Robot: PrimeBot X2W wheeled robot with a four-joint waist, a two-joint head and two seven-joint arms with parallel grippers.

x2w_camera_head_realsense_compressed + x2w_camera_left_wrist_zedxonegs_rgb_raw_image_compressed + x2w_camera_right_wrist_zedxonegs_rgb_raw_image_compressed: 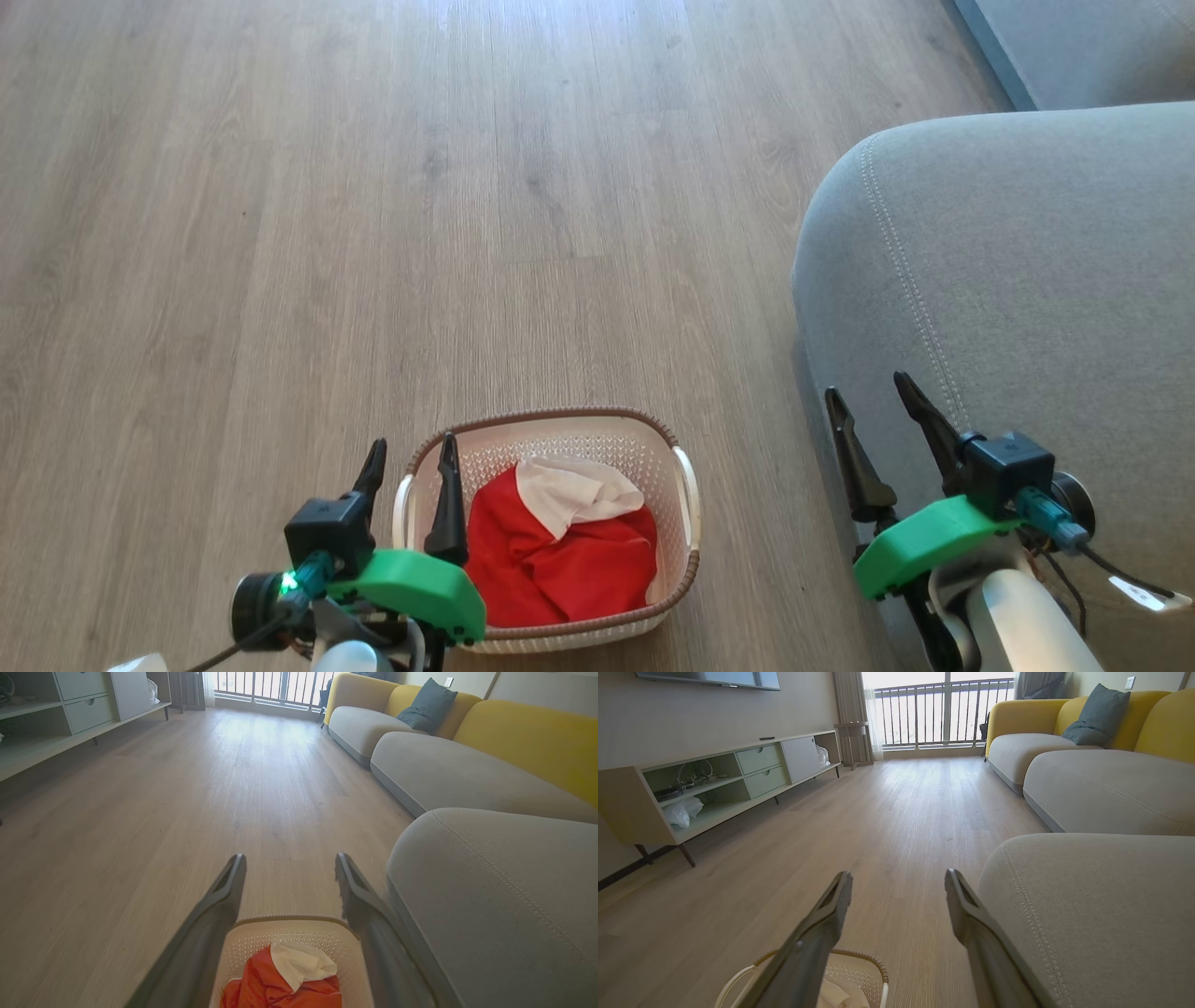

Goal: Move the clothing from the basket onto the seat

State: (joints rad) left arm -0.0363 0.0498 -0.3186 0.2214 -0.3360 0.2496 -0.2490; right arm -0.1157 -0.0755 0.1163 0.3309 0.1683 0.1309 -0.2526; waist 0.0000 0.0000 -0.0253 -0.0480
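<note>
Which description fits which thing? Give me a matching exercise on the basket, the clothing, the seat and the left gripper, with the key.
1. basket
2. clothing
3. seat
4. left gripper

a. grey, stitched seams
b. open, holding nothing
c. red and white
d. cream-white, brown rim

Pairs: 1-d, 2-c, 3-a, 4-b

Bare floor strip between basket and seat; basket mouth open from above.

clothing: bright red, one white patch on top
basket: cream-white, dotted perforations; brown woven-look rim
seat: plain grey, pale stitched seam
floor: light grey-brown wood grain
sofa back: mustard yellow
cushion: dark teal
</note>
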